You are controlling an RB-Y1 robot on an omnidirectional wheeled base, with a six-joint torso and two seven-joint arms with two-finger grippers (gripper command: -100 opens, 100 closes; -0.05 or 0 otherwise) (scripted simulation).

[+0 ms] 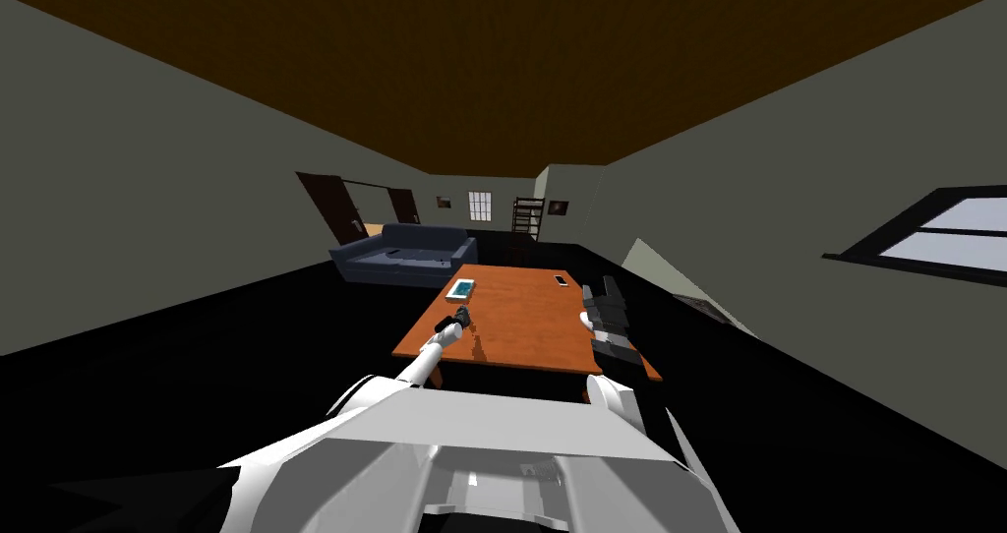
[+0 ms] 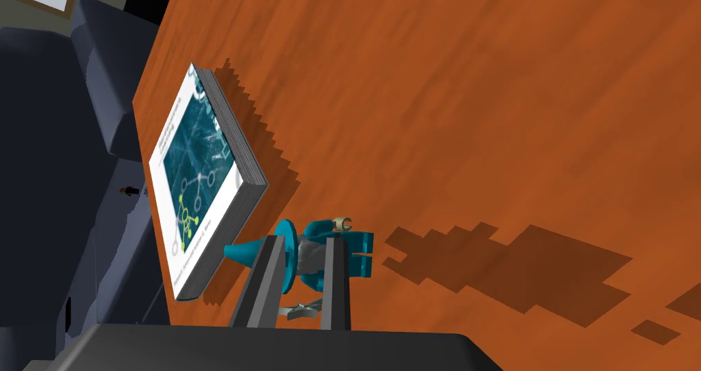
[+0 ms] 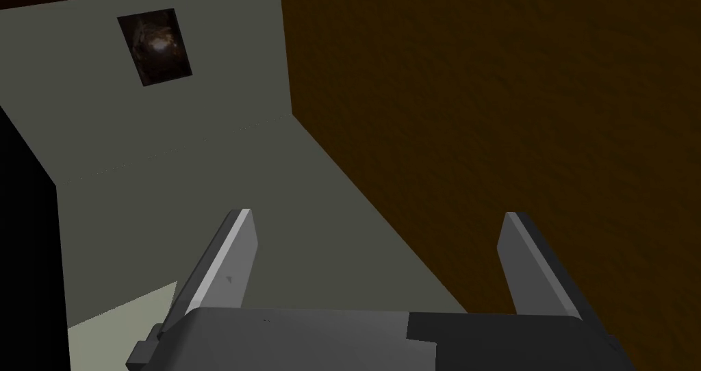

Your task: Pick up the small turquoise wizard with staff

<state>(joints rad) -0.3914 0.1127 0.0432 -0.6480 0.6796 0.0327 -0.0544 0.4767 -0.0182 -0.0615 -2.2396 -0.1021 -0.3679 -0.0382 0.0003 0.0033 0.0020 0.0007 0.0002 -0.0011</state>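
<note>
Left wrist view: the left claw (image 2: 303,242) pinches the turquoise wizard (image 2: 357,249) between its blades, just under the hat brim. So thin a hold could let it swivel or slip on lifting, or its hat tip could snag the book (image 2: 195,175) just beyond the claw. The right claw (image 3: 378,215) stands spread.

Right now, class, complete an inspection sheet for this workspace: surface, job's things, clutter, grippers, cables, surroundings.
Surface: orange-brown table, wood-grained.
Job's things: turquoise wizard, lying sideways between the fingers of the left gripper, hat pointing towards the book.
Clutter: book beside the wizard; small white flat item at the table's far side.
Grippers: left gripper shut on the wizard; right gripper open, by the table's right edge.
Cables: nothing seen.
Surroundings: dark blue sofa beyond the table; window on the right wall.
</note>
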